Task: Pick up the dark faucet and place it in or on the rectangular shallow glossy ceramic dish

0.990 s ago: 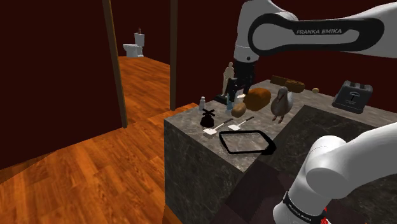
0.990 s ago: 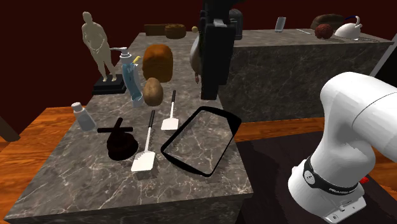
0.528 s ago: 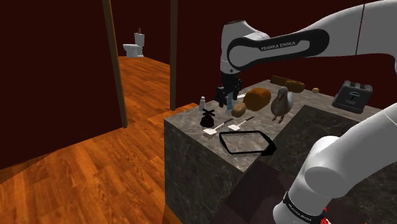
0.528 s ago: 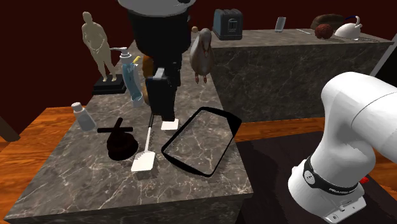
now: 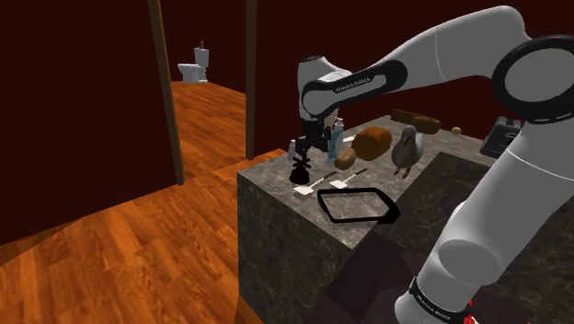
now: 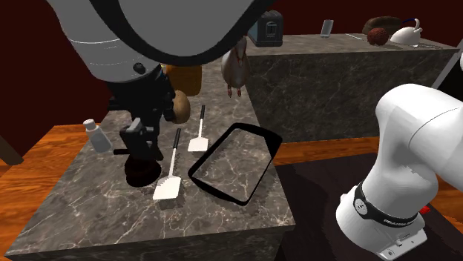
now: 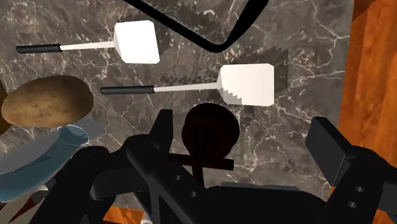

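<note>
Near the counter's (image 6: 81,211) long edge above the wooden floor (image 5: 138,239) stands the faucet (image 6: 141,176), a black thing with a round base and a cross handle on top. The gripper (image 6: 143,147) hangs straight over it, pointing down. In the wrist view the gripper (image 7: 245,137) has its two fingers spread wide and holds nothing. The faucet (image 7: 208,130) sits in the gap between them, much closer to one finger (image 7: 162,130) than to the other; whether that finger touches it I cannot tell. In the shoulder view the gripper (image 5: 304,155) is just above the faucet (image 5: 300,175), at the counter's corner nearest the doorway.

Counting what lies around it: one faucet and one dish (image 6: 263,137), a black-rimmed rectangle lying flat near the counter's opposite edge. There are two spatulas (image 6: 167,185) with white blades and dark handles, side by side between faucet and dish, the nearer blade just beside the faucet's base. One potato (image 6: 180,106) lies past the handle ends, and one pale bottle (image 7: 38,165) lies next to it. One small shaker (image 6: 96,136) stands near the floor-side edge, close to the faucet. One bird figure (image 6: 236,67) stands further along the counter.
</note>
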